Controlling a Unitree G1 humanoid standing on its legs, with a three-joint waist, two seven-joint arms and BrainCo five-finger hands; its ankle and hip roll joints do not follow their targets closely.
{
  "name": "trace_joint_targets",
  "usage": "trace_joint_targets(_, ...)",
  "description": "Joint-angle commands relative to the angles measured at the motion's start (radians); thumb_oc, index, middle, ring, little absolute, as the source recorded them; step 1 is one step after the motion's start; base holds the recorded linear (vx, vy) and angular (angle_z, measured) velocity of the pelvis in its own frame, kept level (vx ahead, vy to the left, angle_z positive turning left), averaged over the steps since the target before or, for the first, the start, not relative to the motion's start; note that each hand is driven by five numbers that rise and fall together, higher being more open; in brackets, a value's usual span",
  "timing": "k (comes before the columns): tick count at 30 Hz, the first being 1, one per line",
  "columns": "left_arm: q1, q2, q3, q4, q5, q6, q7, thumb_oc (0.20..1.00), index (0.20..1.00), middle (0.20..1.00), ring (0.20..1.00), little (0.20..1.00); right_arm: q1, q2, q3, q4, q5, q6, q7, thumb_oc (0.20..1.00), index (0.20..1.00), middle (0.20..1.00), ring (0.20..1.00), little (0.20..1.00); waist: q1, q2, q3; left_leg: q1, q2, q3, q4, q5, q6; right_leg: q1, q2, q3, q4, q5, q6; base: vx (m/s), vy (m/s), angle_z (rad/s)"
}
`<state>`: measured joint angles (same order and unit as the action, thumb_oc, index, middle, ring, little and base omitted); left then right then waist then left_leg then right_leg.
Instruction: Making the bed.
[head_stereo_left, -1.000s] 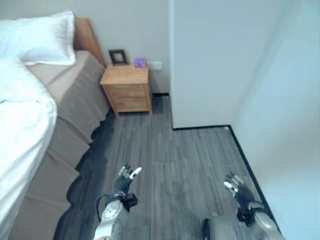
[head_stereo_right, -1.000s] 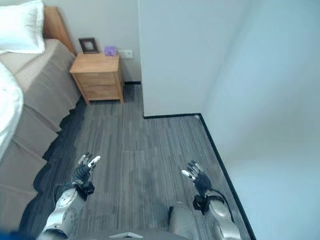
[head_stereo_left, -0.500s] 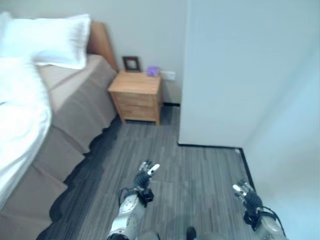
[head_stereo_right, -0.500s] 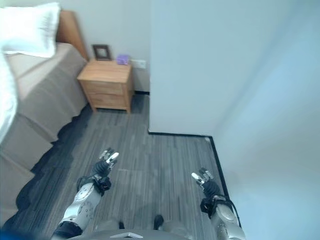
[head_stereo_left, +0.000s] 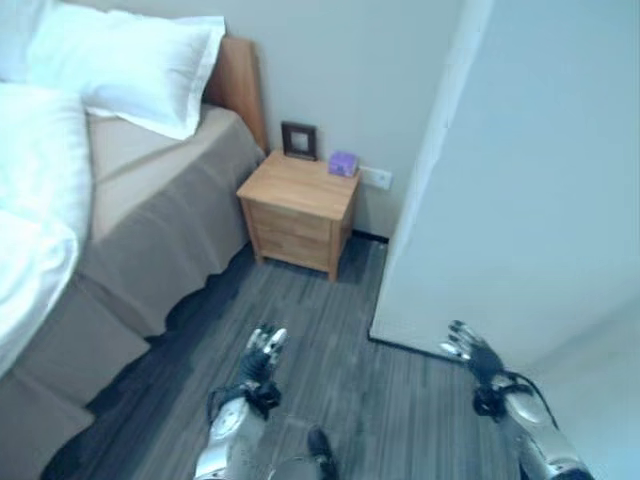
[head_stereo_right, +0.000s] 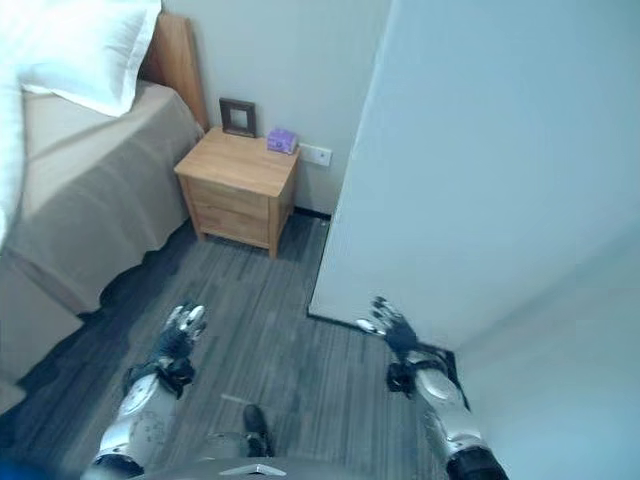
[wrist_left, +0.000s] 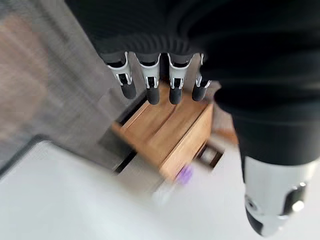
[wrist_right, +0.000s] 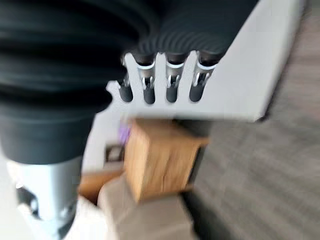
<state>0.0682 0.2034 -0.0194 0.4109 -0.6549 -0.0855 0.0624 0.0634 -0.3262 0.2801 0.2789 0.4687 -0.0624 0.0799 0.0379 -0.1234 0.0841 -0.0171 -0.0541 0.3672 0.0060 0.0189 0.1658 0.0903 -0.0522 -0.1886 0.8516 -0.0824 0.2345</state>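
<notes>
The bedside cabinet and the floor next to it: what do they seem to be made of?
The light brown bedside cabinet looks like matt wood or wood veneer, with faint grain. The grey floor shows narrow streaked planks, probably laminate or vinyl.

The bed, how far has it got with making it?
Nothing looks done yet: the white duvet lies spread with one corner folded back, leaving the beige sheet bare below the pillow. Nothing is in hand; the left hand and right hand hang open over the floor. Only the folded-back corner is left to spread.
</notes>
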Motion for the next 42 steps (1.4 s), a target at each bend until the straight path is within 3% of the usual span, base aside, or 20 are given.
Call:
trace_joint_targets(1,-0.075,0.075,-0.046,-0.045,0.043,-0.061,-0.004,1.0,1.0,1.0,1.0,1.0,-0.051,-0.017,-0.045,0.024,-0.014,-0.029,0.028,1.0,1.0,1.0,1.0,1.0,-0.035,0.062,0.024,0.045,0.062,-0.108,-0.047,0.047,-0.098,-0.166,0.04,0.167,-0.222,0.189,-0.042,0.37,-0.122,1.91)
trace_joint_targets(3,-0.084,0.081,-0.064,-0.05,0.042,-0.055,-0.018,1.0,1.0,1.0,1.0,1.0,-0.035,-0.023,-0.048,0.023,-0.007,-0.026,0.025,1.0,1.0,1.0,1.0,1.0,-0.053,0.068,0.027,0.067,0.058,-0.163,-0.058,0.046,-0.102,-0.186,0.022,0.171,-0.263,0.173,-0.064,0.35,-0.139,2.43)
trace_joint_targets(4,-0.091,0.088,-0.094,-0.049,0.055,-0.047,-0.044,1.0,1.0,1.0,1.0,1.0,-0.003,-0.027,-0.065,0.027,0.005,-0.025,0.024,1.0,1.0,1.0,1.0,1.0,-0.069,0.07,0.028,0.087,0.054,-0.24,-0.057,0.031,-0.115,-0.19,-0.05,0.169,-0.392,0.15,-0.095,0.35,-0.242,2.88)
trace_joint_targets(5,-0.096,0.091,-0.118,-0.04,0.06,-0.041,-0.057,1.0,1.0,1.0,1.0,1.0,0.014,-0.032,-0.075,0.036,0.001,-0.024,0.027,1.0,1.0,1.0,1.0,1.0,-0.08,0.06,0.028,0.087,0.039,-0.306,-0.047,0.018,-0.125,-0.18,-0.068,0.228,-0.539,0.151,-0.1,0.46,-0.304,3.01)
trace_joint_targets(7,-0.095,0.089,-0.135,-0.032,0.063,-0.04,-0.064,1.0,1.0,1.0,1.0,1.0,0.029,-0.036,-0.084,0.043,-0.004,-0.019,0.027,1.0,1.0,1.0,1.0,1.0,-0.09,0.053,0.031,0.096,0.03,-0.356,-0.053,0.016,-0.131,-0.164,-0.06,0.276,-0.615,0.158,-0.09,0.23,-0.215,2.6)
trace_joint_targets(8,-0.094,0.093,-0.16,-0.011,0.072,-0.041,-0.073,1.0,1.0,1.0,1.0,1.0,0.053,-0.045,-0.1,0.042,0.001,-0.017,0.028,1.0,1.0,1.0,1.0,1.0,-0.097,0.033,0.03,0.086,0.015,-0.468,-0.057,0.018,-0.143,-0.138,-0.017,0.421,-0.719,0.156,-0.057,0.16,-0.254,2.19)
trace_joint_targets(10,-0.086,0.095,-0.159,-0.002,0.07,-0.04,-0.081,1.0,1.0,1.0,1.0,1.0,0.069,-0.048,-0.109,0.03,0.008,-0.023,0.029,1.0,1.0,1.0,1.0,1.0,-0.089,0.015,0.025,0.076,0.004,-0.543,-0.061,0.024,-0.157,-0.11,-0.018,0.406,-0.772,0.169,-0.06,0.18,-0.304,1.93)
trace_joint_targets(13,-0.062,0.101,-0.139,0.004,0.077,-0.039,-0.083,1.0,1.0,1.0,1.0,1.0,0.055,-0.053,-0.102,0.027,0.012,-0.026,0.031,1.0,1.0,1.0,1.0,1.0,-0.066,0.003,0.021,0.064,0.006,-0.571,-0.056,0.027,-0.17,-0.069,-0.024,0.34,-0.837,0.154,-0.067,0.05,-0.207,1.37)
trace_joint_targets(15,-0.026,0.111,-0.083,0.028,0.057,-0.037,-0.066,1.0,1.0,1.0,1.0,1.0,0.045,-0.063,-0.091,0.026,0.025,-0.028,0.043,1.0,1.0,1.0,1.0,1.0,-0.033,-0.001,0.023,0.04,0.026,-0.618,-0.031,0.026,-0.202,-0.029,0.0,0.311,-0.9,0.123,-0.102,0.04,-0.334,0.26)
trace_joint_targets(17,-0.03,0.112,-0.081,0.038,0.058,-0.036,-0.067,1.0,1.0,1.0,1.0,1.0,0.053,-0.079,-0.094,0.024,0.016,-0.028,0.048,1.0,1.0,1.0,1.0,1.0,-0.036,-0.009,0.038,0.011,0.027,-0.632,0.027,0.012,-0.215,-0.021,0.006,0.293,-0.908,0.124,-0.118,-0.04,-0.277,0.2)
trace_joint_targets(18,-0.042,0.114,-0.093,0.045,0.074,-0.036,-0.065,1.0,1.0,1.0,1.0,1.0,0.062,-0.088,-0.108,0.027,0.012,-0.03,0.046,1.0,1.0,1.0,1.0,1.0,-0.051,-0.008,0.046,-0.01,0.035,-0.586,0.044,0.012,-0.214,-0.018,0.0,0.264,-0.908,0.125,-0.125,-0.11,-0.194,0.53)
trace_joint_targets(19,-0.051,0.114,-0.103,0.046,0.092,-0.036,-0.062,1.0,1.0,1.0,1.0,1.0,0.074,-0.093,-0.132,0.038,0.014,-0.033,0.037,1.0,1.0,1.0,1.0,1.0,-0.084,-0.01,0.051,-0.014,0.074,-0.434,0.074,-0.002,-0.208,-0.011,-0.013,0.221,-0.91,0.127,-0.123,-0.11,-0.058,0.81)
trace_joint_targets(20,-0.05,0.111,-0.105,0.044,0.092,-0.03,-0.064,1.0,1.0,1.0,1.0,1.0,0.075,-0.091,-0.136,0.049,0.013,-0.028,0.033,1.0,1.0,1.0,1.0,1.0,-0.091,-0.012,0.047,-0.008,0.087,-0.372,0.081,-0.017,-0.206,-0.011,-0.014,0.212,-0.914,0.129,-0.122,-0.08,-0.026,1.07)
trace_joint_targets(23,-0.037,0.1,-0.116,0.034,0.096,-0.026,-0.073,1.0,1.0,1.0,1.0,1.0,0.091,-0.069,-0.143,0.063,0.037,-0.023,0.025,1.0,1.0,1.0,1.0,1.0,-0.103,0.004,0.032,0.025,0.105,-0.267,0.019,-0.001,-0.207,0.002,0.005,0.218,-0.936,0.135,-0.12,0.0,0.009,0.48)
trace_joint_targets(29,-0.028,0.089,-0.135,0.013,0.081,-0.025,-0.081,1.0,1.0,1.0,1.0,1.0,0.1,-0.038,-0.131,0.077,0.033,-0.021,0.021,1.0,1.0,1.0,1.0,1.0,-0.12,0.02,0.014,0.046,0.101,-0.248,-0.011,0.014,-0.212,0.001,0.0,0.192,-0.936,0.122,-0.121,0.03,0.036,-0.12)
trace_joint_targets(33,-0.021,0.098,-0.114,0.003,0.079,-0.035,-0.067,1.0,1.0,1.0,1.0,1.0,0.069,-0.048,-0.098,0.043,-0.006,-0.026,0.018,1.0,1.0,1.0,1.0,1.0,-0.101,0.026,0.027,0.047,0.095,-0.24,0.009,-0.011,-0.204,0.0,-0.02,0.181,-0.919,0.119,-0.111,0.02,0.091,-0.04)
trace_joint_targets(38,-0.036,0.146,-0.057,0.004,0.141,-0.057,-0.015,1.0,1.0,1.0,1.0,1.0,0.027,-0.035,-0.091,0.04,0.0,-0.035,0.009,1.0,1.0,1.0,1.0,1.0,-0.081,0.052,0.061,0.051,0.089,-0.223,0.016,-0.042,-0.174,-0.119,-0.034,0.176,-0.695,0.098,-0.079,-0.02,0.149,-0.05)
trace_joint_targets(39,-0.039,0.173,-0.007,0.01,0.145,-0.069,0.015,1.0,1.0,1.0,1.0,1.0,0.005,-0.023,-0.07,0.055,-0.012,-0.033,0.011,1.0,1.0,1.0,1.0,1.0,-0.07,0.065,0.087,0.074,0.082,-0.217,0.007,-0.055,-0.16,-0.205,-0.051,0.166,-0.524,0.166,-0.024,0.08,0.133,-0.44)
trace_joint_targets(41,-0.037,0.18,0.003,0.015,0.146,-0.069,0.025,1.0,1.0,1.0,1.0,1.0,0.007,-0.021,-0.067,0.057,-0.016,-0.029,0.009,1.0,1.0,1.0,1.0,1.0,-0.071,0.067,0.085,0.089,0.076,-0.223,-0.003,-0.056,-0.158,-0.234,-0.054,0.168,-0.486,0.216,-0.01,0.17,0.101,-0.51)
trace_joint_targets(42,-0.03,0.198,0.041,-0.004,0.147,-0.075,0.036,1.0,1.0,1.0,1.0,1.0,0.005,-0.019,-0.067,0.053,-0.013,-0.019,0.013,1.0,1.0,1.0,1.0,1.0,-0.096,0.081,0.098,0.155,0.075,-0.229,-0.044,-0.07,-0.165,-0.302,-0.076,0.176,-0.523,0.272,-0.011,0.3,0.046,-0.33)
